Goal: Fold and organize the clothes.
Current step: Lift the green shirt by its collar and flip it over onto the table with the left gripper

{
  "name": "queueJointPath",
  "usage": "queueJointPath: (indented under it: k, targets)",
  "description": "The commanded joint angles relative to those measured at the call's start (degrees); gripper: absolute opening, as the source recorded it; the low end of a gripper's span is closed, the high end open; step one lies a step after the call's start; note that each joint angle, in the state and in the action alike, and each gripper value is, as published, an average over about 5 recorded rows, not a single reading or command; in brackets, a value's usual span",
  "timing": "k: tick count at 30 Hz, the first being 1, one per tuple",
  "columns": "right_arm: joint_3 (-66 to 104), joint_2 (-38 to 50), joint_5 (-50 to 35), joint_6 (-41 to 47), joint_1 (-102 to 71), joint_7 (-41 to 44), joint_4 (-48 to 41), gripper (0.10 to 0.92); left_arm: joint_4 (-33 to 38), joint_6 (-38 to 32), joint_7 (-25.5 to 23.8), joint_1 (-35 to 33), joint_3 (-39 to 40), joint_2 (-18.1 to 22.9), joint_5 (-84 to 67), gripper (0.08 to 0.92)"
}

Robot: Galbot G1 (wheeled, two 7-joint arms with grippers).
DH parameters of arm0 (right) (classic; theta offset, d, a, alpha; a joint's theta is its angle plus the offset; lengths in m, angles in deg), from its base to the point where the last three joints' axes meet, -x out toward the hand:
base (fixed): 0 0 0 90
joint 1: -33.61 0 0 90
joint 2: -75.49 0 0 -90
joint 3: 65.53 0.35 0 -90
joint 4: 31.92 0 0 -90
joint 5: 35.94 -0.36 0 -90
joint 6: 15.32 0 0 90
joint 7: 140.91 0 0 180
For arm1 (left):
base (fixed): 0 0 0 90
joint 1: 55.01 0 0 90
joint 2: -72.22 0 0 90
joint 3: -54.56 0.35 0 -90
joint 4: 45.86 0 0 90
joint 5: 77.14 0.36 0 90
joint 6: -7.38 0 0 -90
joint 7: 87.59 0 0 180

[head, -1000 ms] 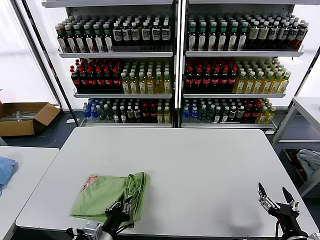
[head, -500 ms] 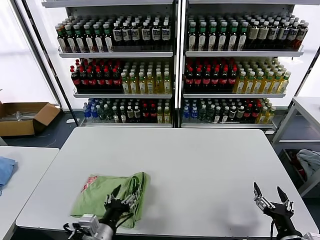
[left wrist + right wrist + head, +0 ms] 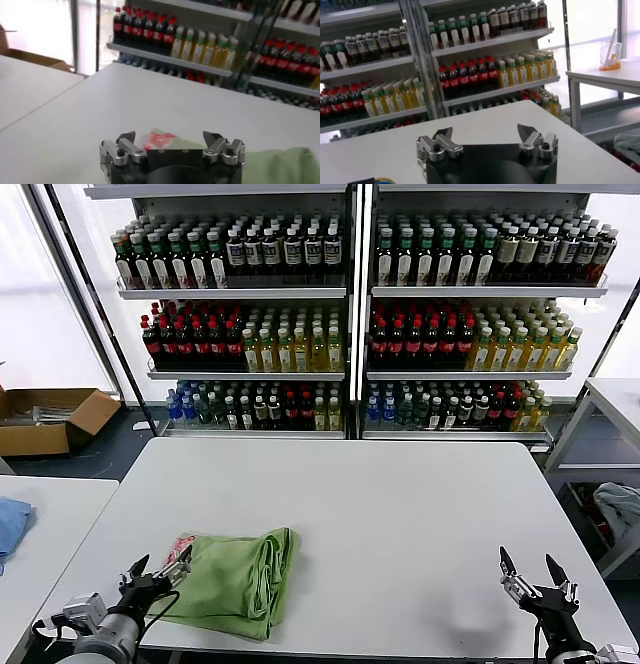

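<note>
The clothes, one light green polo shirt (image 3: 235, 577), lie folded in a compact bundle at the front left of the white table (image 3: 400, 504). Its red-and-white logo (image 3: 180, 547) shows at the bundle's left corner, and in the left wrist view the logo (image 3: 159, 139) peeks up between the jaws with green fabric (image 3: 280, 165) beside it. My left gripper (image 3: 158, 570) stands open at the shirt's left edge, holding nothing. Open as well, my right gripper (image 3: 527, 570) hovers empty over the table's front right corner; in its wrist view the right gripper (image 3: 485, 135) faces bare tabletop.
Shelves of bottles (image 3: 350, 314) stand behind the table. A second white table (image 3: 40, 524) on the left carries a blue cloth (image 3: 10, 524). A cardboard box (image 3: 50, 419) sits on the floor at far left, and a grey-blue cloth (image 3: 618, 509) lies at the right.
My left gripper has opened, let go of the shirt's front fold and drawn back to the left of the bundle. The right gripper has shifted slightly left, still open.
</note>
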Motion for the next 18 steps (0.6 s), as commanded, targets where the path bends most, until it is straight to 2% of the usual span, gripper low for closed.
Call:
queueJointPath:
  k: [1,13,18]
  targets:
    - [0.5,0.2,-0.1,0.0,-0.2,0.0,0.2,0.823,-8.1,2.0,-2.7,2.5,-3.8,-2.2,-2.1,0.823]
    - [1.0,0.3,0.1,0.6,0.5,-0.3,0.6,0.823,-9.4,1.0,-5.5,2.6,0.1,2.0,1.1,0.816]
    - [-0.3,0.4,0.4,1.7,1.9,-0.5,1.1,0.823,-8.7,-0.8,-6.8,1.0,2.5,4.1,4.0,0.705]
